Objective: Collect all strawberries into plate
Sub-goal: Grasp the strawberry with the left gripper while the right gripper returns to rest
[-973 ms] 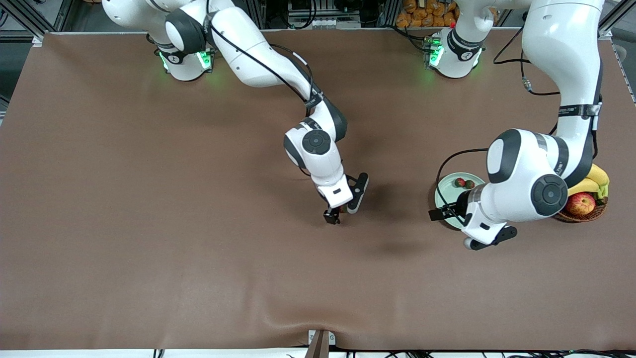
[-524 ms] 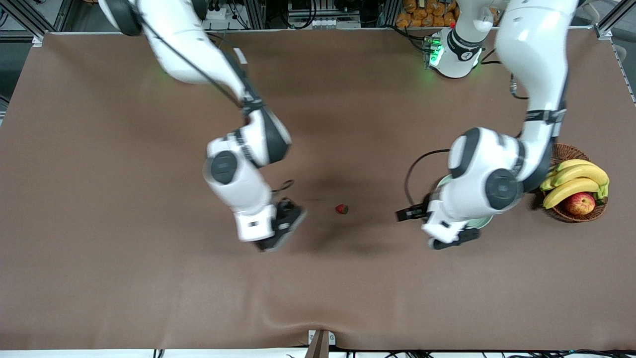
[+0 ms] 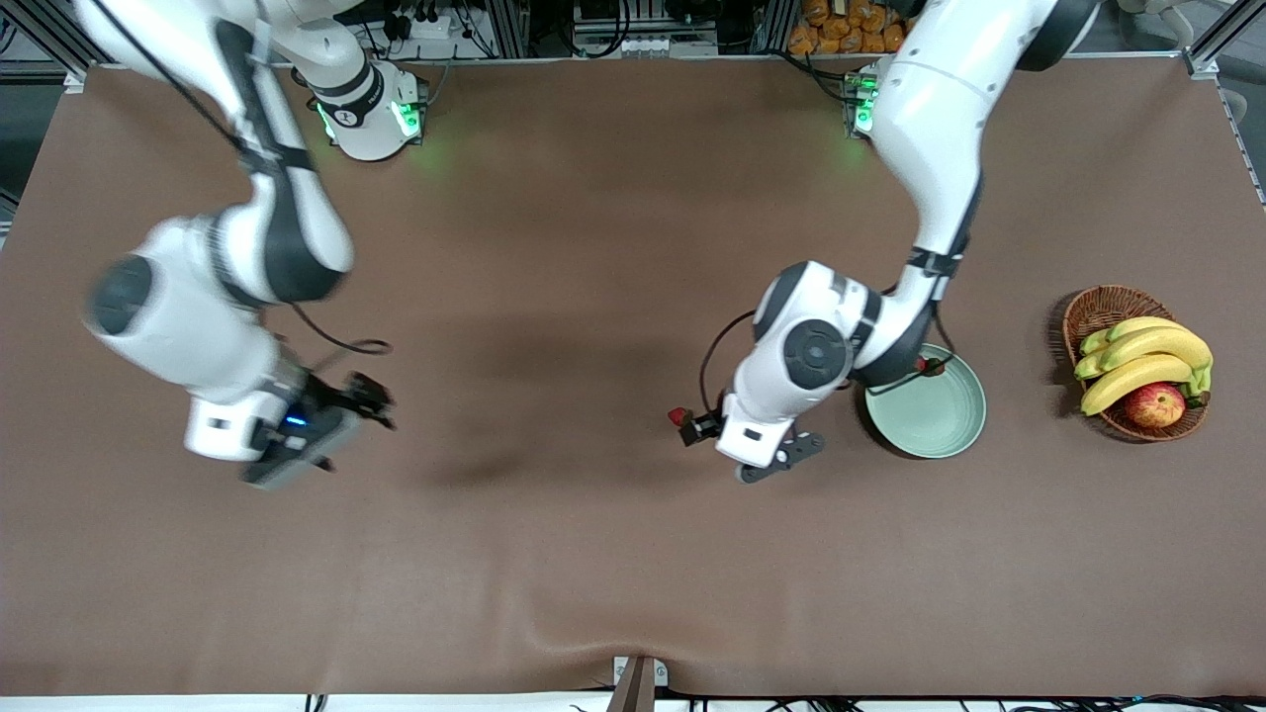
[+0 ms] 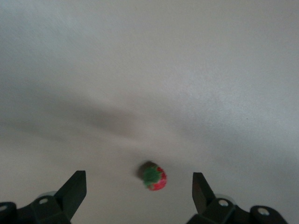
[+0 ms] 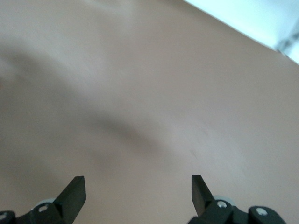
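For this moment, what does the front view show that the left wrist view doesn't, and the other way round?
Only the front view shows the plate with a strawberry at its rim, the basket of bananas and an apple, and the right gripper over bare table toward the right arm's end. Only the left wrist view shows the left gripper open, its fingers either side of the loose strawberry. Both show that strawberry and the brown table.
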Action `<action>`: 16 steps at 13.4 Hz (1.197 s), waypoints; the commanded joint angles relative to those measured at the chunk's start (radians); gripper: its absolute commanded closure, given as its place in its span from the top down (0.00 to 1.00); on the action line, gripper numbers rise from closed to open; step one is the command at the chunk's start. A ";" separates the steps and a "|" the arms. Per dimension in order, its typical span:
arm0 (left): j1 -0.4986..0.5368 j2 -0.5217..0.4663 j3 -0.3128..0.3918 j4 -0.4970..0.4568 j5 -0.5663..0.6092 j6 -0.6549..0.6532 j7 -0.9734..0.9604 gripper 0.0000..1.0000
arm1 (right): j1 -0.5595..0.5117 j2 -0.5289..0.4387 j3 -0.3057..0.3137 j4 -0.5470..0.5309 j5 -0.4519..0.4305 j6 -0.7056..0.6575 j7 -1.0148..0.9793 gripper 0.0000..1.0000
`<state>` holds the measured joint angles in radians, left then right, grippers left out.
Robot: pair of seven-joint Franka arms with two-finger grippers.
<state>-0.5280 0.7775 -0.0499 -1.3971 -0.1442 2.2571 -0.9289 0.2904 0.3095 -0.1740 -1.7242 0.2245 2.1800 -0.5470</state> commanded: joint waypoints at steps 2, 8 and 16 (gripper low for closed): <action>-0.098 0.063 0.051 0.026 0.028 0.030 -0.151 0.99 | -0.149 -0.174 0.042 -0.067 -0.105 -0.159 0.125 1.00; -0.129 0.124 0.059 0.032 0.075 0.044 -0.208 0.69 | -0.287 -0.320 0.088 -0.048 -0.206 -0.426 0.340 1.00; -0.124 0.128 0.061 0.030 0.092 0.114 -0.196 0.00 | -0.307 -0.391 0.119 0.050 -0.231 -0.646 0.509 1.00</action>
<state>-0.6493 0.8939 0.0056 -1.3890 -0.0830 2.3579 -1.1070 0.0132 -0.0754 -0.0821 -1.7073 0.0149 1.5653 -0.0590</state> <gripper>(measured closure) 0.687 0.000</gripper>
